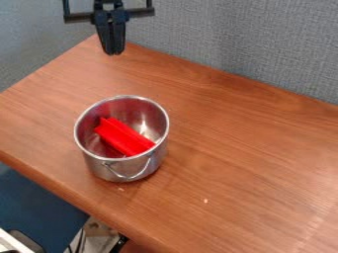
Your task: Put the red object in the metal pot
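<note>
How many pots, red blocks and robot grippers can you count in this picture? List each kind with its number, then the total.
Metal pots: 1, the metal pot on the table
Red blocks: 1, the red block inside it
Robot grippers: 1, the gripper
Total: 3
</note>
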`<control>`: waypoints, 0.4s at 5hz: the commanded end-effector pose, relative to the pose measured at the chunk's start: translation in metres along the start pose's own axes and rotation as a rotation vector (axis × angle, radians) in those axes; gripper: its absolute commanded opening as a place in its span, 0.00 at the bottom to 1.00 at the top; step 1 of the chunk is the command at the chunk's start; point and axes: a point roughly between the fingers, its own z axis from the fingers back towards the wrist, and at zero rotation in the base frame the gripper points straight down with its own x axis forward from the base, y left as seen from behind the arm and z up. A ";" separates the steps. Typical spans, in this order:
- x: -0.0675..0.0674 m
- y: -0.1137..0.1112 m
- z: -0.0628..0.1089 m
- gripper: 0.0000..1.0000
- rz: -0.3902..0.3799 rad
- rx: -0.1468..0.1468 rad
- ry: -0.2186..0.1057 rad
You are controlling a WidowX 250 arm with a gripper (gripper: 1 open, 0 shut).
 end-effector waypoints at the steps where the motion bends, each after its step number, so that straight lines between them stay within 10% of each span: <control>1: -0.014 0.001 -0.005 0.00 0.049 -0.021 -0.070; 2: -0.042 -0.001 -0.019 0.00 0.096 -0.035 -0.066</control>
